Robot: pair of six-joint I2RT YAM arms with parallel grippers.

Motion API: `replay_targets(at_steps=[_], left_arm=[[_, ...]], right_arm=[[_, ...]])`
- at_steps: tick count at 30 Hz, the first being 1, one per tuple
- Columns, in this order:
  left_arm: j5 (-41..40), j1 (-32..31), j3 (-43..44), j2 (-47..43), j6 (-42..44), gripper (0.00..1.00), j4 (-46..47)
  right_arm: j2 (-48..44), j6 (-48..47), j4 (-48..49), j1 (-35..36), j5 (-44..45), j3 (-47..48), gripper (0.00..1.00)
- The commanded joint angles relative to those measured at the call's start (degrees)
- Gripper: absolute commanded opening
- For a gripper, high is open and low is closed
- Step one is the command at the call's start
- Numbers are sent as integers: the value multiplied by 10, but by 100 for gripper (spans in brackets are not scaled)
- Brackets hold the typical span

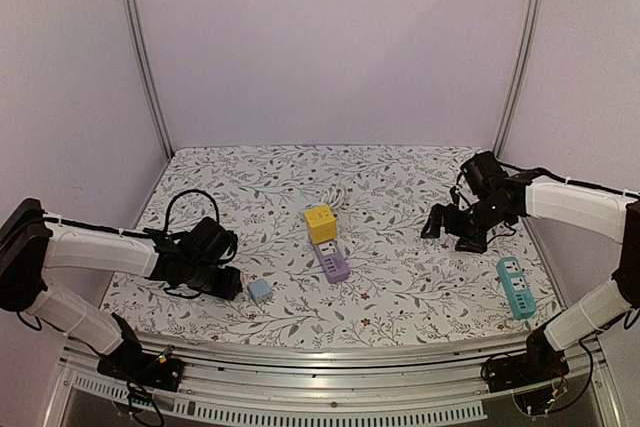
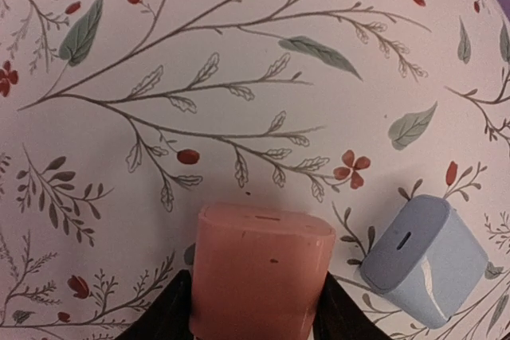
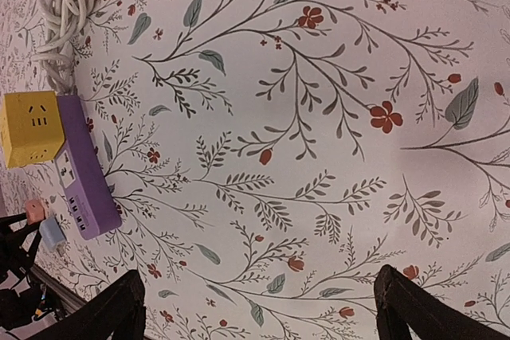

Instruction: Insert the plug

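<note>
My left gripper (image 2: 255, 296) is closing on the 2 flat sides of the pink plug (image 2: 261, 264), which looks light, rigid and slick, so I'd hold it square. The blue charger (image 2: 422, 264) sits just beside it, the purple power strip (image 1: 333, 265) lies mid-table, and the right gripper (image 3: 259, 280) hangs wide open.

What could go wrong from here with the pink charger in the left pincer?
The blue charger lies close beside the pink charger; the left pincer could knock it when lifting. Nothing braces the purple power strip: the open right pincer hangs away from it, so it may slide when pushed.
</note>
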Motion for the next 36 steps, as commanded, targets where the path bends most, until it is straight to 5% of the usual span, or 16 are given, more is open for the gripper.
replay_targets(at_steps=[1,15,36], left_arm=[[7,-6,8,2,-6,44,-15],[-20,-28,0,-7,-28,54,-14],[-66,-65,26,31,-31,50,-52]], right_arm=[[-23,5,-7,-2,11,-13,99],[-9,-19,-9,-3,10,2,99],[-5,-23,-6,-3,6,-4,99]])
